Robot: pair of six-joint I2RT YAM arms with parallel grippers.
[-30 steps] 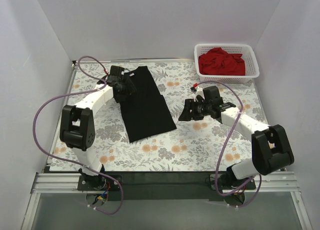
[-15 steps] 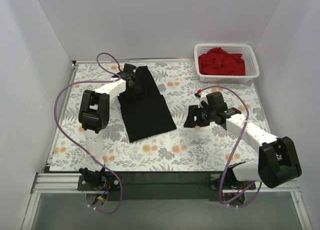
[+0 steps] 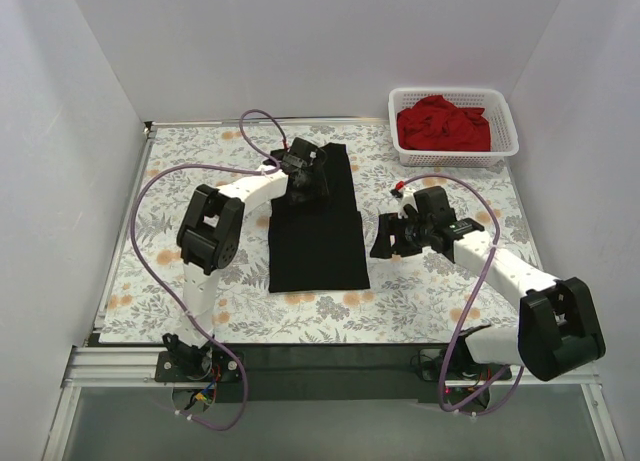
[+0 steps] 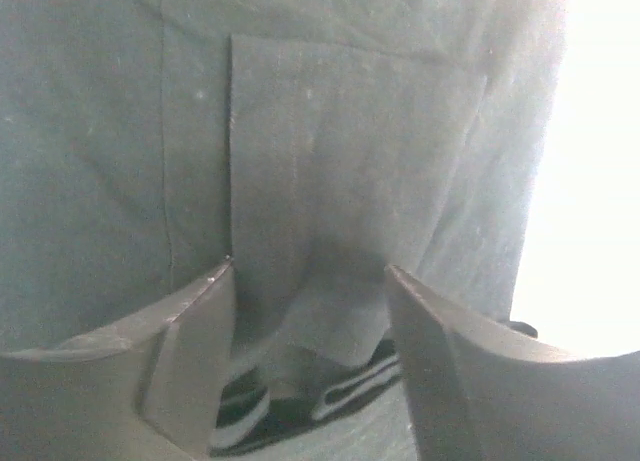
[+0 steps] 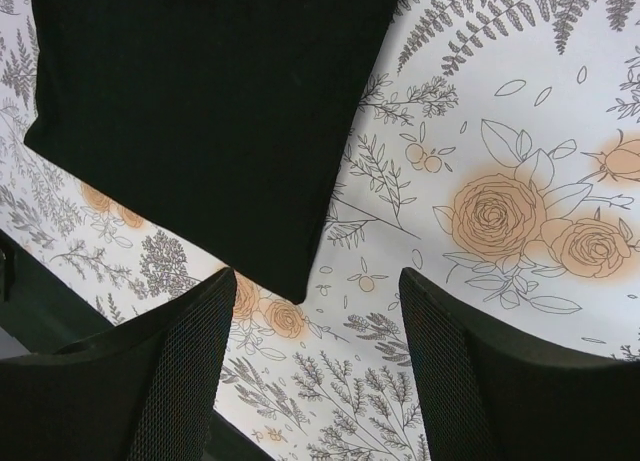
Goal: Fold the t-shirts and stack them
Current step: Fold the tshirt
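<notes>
- While the left gripper sits parted on the black t-shirt, we risk snagging the fold askew;
- right gripper: released, empty, beside it.

The first t-shirt lay on the table just left of its middle, running lengthwise from the far side toward the near edge. The left gripper stood over the shirt's far end, possibly touching the cloth. The right gripper hung over the table just right of the shirt. In the far right corner sat the basket, with the second t-shirt inside it.
</notes>
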